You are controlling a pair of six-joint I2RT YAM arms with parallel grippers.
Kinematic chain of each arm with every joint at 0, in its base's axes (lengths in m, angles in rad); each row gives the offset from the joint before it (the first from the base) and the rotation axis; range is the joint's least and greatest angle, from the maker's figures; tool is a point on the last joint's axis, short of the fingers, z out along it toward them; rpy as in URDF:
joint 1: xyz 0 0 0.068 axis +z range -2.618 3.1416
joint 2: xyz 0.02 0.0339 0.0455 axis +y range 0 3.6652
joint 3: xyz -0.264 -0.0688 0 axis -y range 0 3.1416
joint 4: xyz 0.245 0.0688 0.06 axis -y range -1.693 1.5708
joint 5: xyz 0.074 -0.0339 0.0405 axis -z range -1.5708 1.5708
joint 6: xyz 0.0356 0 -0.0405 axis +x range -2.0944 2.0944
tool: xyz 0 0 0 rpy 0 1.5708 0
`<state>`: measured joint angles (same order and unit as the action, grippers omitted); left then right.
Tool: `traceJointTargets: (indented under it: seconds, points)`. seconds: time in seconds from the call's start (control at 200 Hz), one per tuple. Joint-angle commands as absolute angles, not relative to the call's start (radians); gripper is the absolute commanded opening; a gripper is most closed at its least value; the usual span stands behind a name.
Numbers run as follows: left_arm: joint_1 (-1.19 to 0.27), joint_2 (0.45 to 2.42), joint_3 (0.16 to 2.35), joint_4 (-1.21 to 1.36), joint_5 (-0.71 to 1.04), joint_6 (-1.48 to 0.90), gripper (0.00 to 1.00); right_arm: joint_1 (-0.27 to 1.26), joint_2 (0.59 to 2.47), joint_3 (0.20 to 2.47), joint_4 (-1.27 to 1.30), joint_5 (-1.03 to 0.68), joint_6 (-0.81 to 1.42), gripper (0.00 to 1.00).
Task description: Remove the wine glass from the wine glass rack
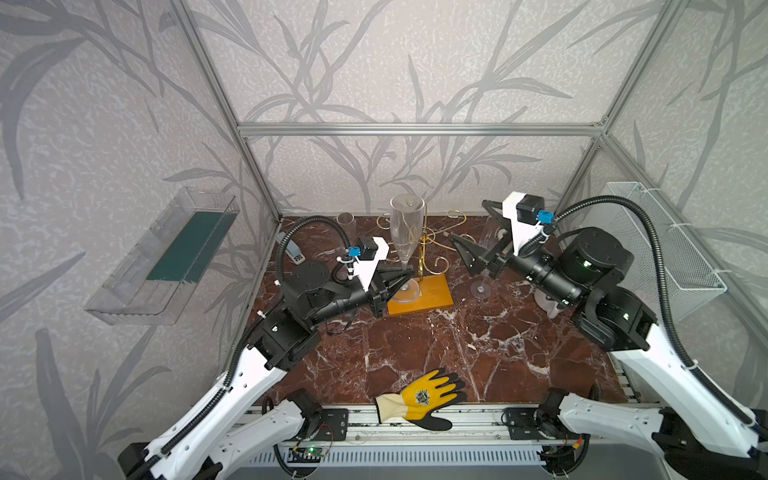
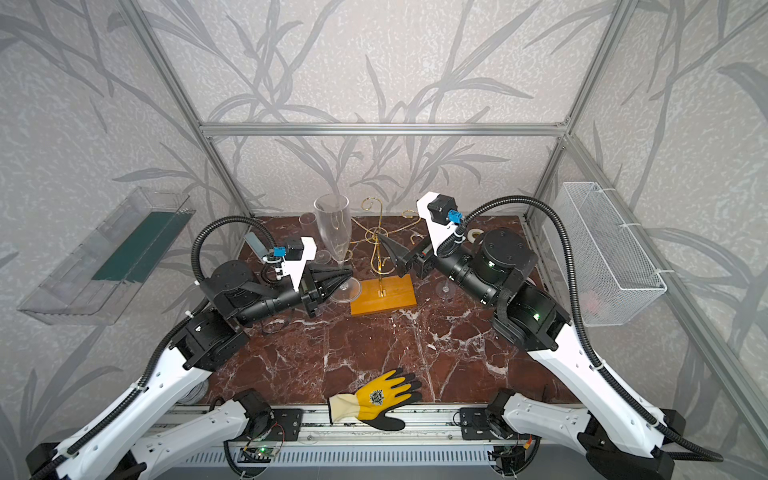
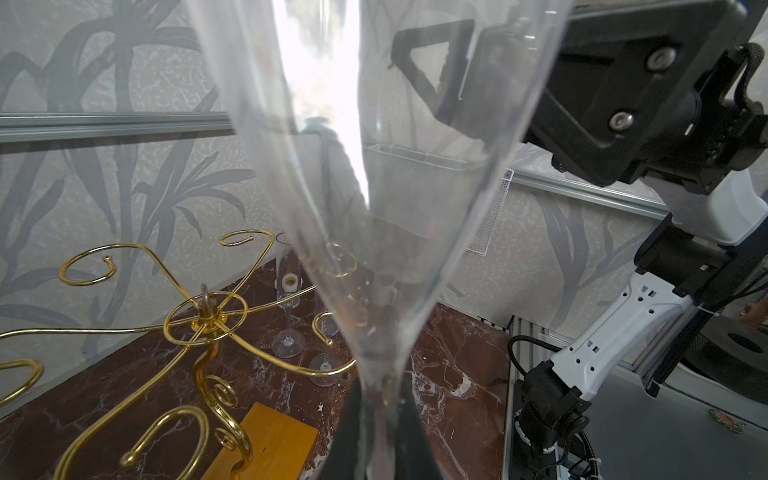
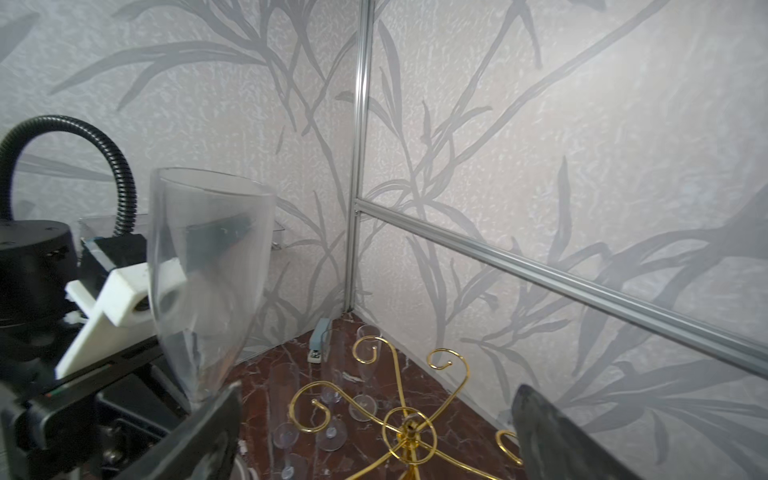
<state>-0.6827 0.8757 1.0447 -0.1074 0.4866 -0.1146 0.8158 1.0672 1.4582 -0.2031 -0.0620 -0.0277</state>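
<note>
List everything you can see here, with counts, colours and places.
wine glass rack: one, gold wire on orange wooden base, back centre
wine glass: one, clear, upright beside the rack, gripped by its stem
other glasses: at least three, clear, standing behind and beside the rack
stapler: one, blue-grey, back left corner
glove: one, yellow and black, front edge
tray: one, clear, left wall
basket: one, white wire, right wall
table: one, red-brown marble
left tool: one, black, shut on wine glass
right tool: one, black, open, near rack top
</note>
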Motion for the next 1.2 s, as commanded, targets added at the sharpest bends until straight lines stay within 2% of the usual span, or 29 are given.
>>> traceJointTargets:
  seconds: [0.0,0.415,0.72,0.955,1.199]
  points:
    - [-0.706,0.882,1.09,-0.112,0.453,-0.051,0.0,0.81,1.114,1.504,-0.231,-0.25,0.095,0.99]
    - [-0.813,0.917,1.113,-0.169,0.374,0.036,0.0,0.81,1.214,1.568,-0.157,-0.403,0.194,0.99]
    - [-0.864,0.927,1.125,-0.202,0.308,0.081,0.0,0.81,1.233,1.548,-0.085,-0.44,0.262,0.98]
    - [-0.889,0.94,1.138,-0.235,0.275,0.106,0.0,0.81,1.218,1.504,-0.046,-0.442,0.272,0.92]
    - [-0.901,0.946,1.14,-0.244,0.257,0.121,0.0,0.809,1.2,1.466,-0.009,-0.441,0.27,0.76]
